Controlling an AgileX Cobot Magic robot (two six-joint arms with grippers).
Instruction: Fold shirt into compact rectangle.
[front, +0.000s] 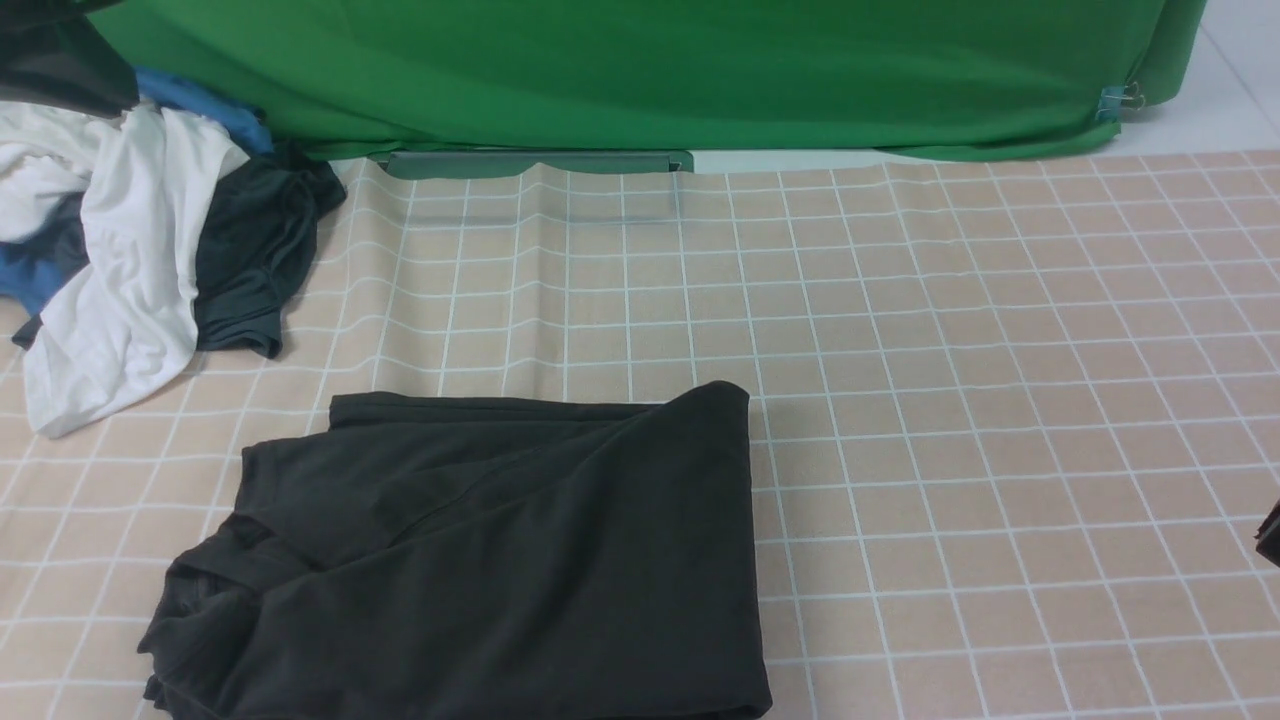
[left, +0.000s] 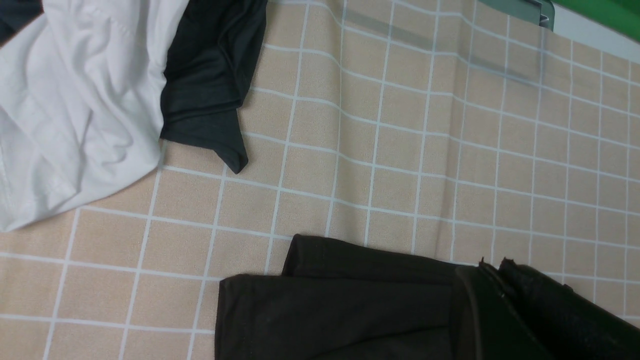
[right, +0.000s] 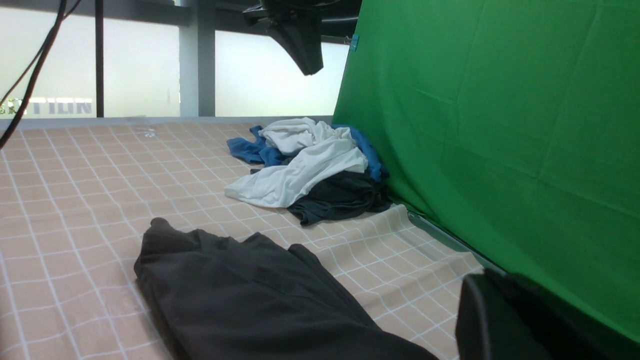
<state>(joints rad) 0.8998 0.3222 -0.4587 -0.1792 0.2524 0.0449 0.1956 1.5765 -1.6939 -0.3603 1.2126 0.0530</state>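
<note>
Heap of clothes (front: 130, 240) beside green backdrop (front: 640, 70).

The table (front: 1000, 400), under a beige checked cloth, carries the black shirt (front: 500, 560) and a clothes pile (front: 130, 230).

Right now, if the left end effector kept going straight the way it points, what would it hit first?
Likely the checked tablecloth just past the black shirt; the left end effector sits shut over the shirt's edge. Depth is unclear.

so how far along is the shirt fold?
Not far: the large black cotton T-shirt lies loosely doubled over and bunched on the beige checked tablecloth. Nothing in hand; the left gripper, shut, sits by its edge. Left: the bunched collar end, and the fold into a rectangle.
</note>
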